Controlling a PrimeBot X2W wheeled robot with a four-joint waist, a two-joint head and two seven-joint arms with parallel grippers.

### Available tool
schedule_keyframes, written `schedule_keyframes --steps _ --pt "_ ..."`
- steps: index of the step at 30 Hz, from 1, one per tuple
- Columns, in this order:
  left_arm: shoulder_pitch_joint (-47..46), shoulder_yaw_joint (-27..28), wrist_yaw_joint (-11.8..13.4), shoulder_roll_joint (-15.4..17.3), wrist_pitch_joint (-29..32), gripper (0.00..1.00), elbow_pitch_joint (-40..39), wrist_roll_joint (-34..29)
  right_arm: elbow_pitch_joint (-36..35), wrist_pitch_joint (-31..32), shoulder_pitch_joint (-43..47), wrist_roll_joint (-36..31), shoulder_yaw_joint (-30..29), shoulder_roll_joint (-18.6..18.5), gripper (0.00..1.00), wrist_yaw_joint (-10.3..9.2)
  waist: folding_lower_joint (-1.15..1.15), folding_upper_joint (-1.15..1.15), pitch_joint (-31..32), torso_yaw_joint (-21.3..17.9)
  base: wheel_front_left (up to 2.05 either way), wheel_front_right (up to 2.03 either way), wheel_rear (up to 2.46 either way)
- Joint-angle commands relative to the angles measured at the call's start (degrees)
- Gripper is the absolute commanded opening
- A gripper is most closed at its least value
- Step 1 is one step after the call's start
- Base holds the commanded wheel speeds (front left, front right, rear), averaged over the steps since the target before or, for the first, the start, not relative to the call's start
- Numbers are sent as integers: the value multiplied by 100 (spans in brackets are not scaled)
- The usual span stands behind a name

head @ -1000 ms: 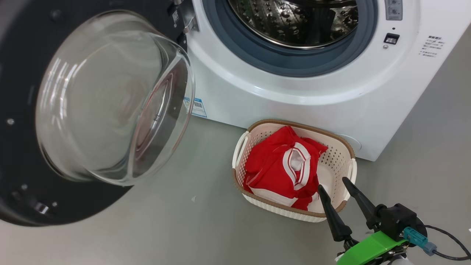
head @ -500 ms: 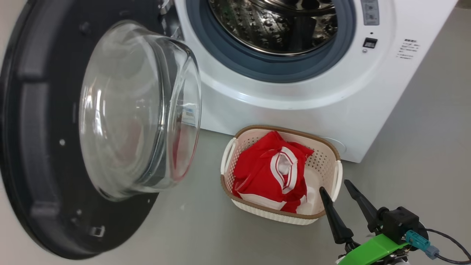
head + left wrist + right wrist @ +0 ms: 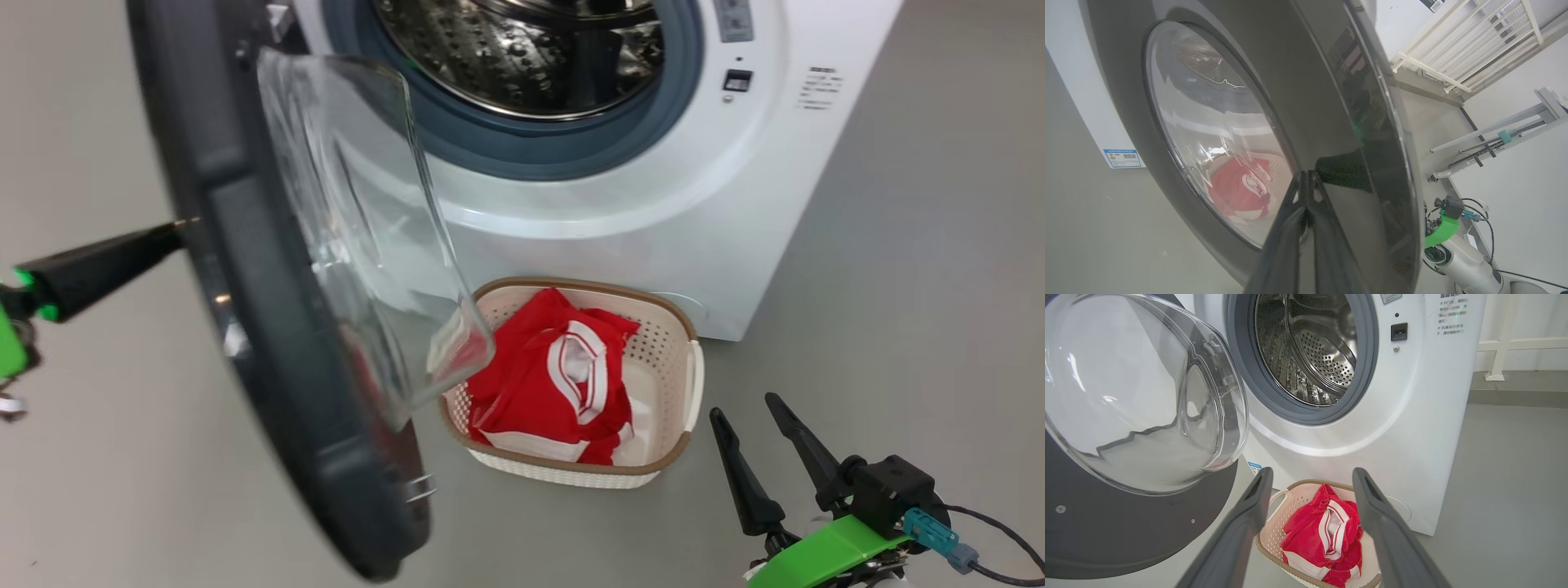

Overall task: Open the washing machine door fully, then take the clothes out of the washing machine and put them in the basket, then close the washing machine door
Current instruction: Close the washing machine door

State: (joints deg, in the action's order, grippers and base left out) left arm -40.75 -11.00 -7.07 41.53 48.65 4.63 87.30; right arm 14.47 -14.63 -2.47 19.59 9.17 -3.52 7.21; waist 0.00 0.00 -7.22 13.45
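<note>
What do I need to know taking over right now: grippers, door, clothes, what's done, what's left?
Left gripper: shut, holding nothing, tips on the glossy outer face of the washing machine door.
Right gripper: open, empty, beside the basket, apart from it.
Door: roughly half open.
Clothes: in the basket, on the floor before the washing machine. The visible part of the drum holds none.
Done: unloading.
Left: push the door shut.

Smooth grey floor (image 3: 922,269) spreads all around. In the left wrist view, a white slatted railing (image 3: 1478,36) stands at the far side, and a grey metal frame (image 3: 1551,102) nearby carries a small teal block (image 3: 1506,135).
</note>
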Motion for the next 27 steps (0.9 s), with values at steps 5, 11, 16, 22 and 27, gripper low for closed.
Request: schedule_keyframes --steps 5,11,16,22,27 --pt "-294 51 -42 84 -237 0 -379 -106 -171 -37 -94 -13 97 17 100 28 0 0 -51 -324 0 0 0" --pt "-485 -225 -42 -146 -704 0 -502 -308 -205 -37 -129 -8 81 41 100 28 0 0 -136 -627 0 0 0" --pt "-674 -496 -42 -205 -1104 0 -304 -581 -265 -37 -190 19 58 55 100 28 0 0 -240 -891 0 0 0" --pt "-1019 -784 -42 -282 -1554 0 22 -732 -333 -37 -268 104 38 62 100 28 0 0 -427 -1179 0 0 0" --pt "-1318 -1026 -42 -337 -1943 0 206 -810 -393 -37 -355 202 31 63 100 28 0 0 -595 -1380 0 0 0"
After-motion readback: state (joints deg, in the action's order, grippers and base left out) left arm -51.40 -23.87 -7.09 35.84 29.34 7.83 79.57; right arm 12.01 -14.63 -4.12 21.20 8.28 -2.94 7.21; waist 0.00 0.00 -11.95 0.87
